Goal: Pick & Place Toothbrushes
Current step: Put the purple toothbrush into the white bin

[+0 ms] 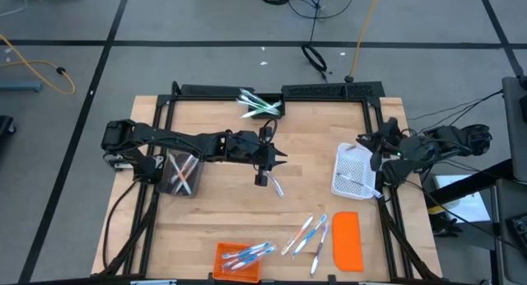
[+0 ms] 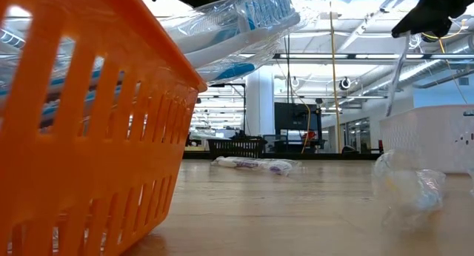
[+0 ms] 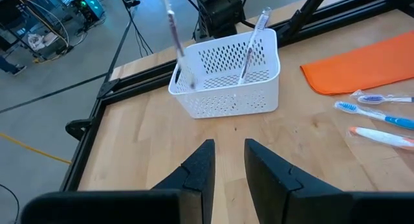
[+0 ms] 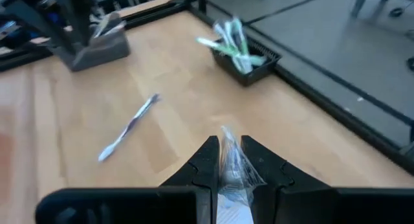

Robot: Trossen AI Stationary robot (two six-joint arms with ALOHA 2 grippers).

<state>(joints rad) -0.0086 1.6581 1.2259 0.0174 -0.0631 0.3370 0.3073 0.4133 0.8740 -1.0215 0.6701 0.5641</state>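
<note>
Our right gripper (image 4: 226, 164), over the white basket (image 1: 356, 171), pinches a wrapped toothbrush (image 4: 231, 160); our left gripper (image 3: 228, 160), mid-table facing the basket, stands slightly apart, empty.

One wrapped toothbrush (image 4: 231, 164) stands pinched between the right end effector's (image 4: 231, 160) fingers. A lone purple-tinted toothbrush (image 1: 276, 186) lies flat on the surface (image 1: 239, 211) just beside the left end effector (image 1: 261, 179). Three loose toothbrushes (image 1: 309, 233) lie slanted, farther from it. Others fill the orange bin (image 1: 239, 259), the black bin (image 1: 268, 106) and the grey holder (image 1: 183, 175).
</note>
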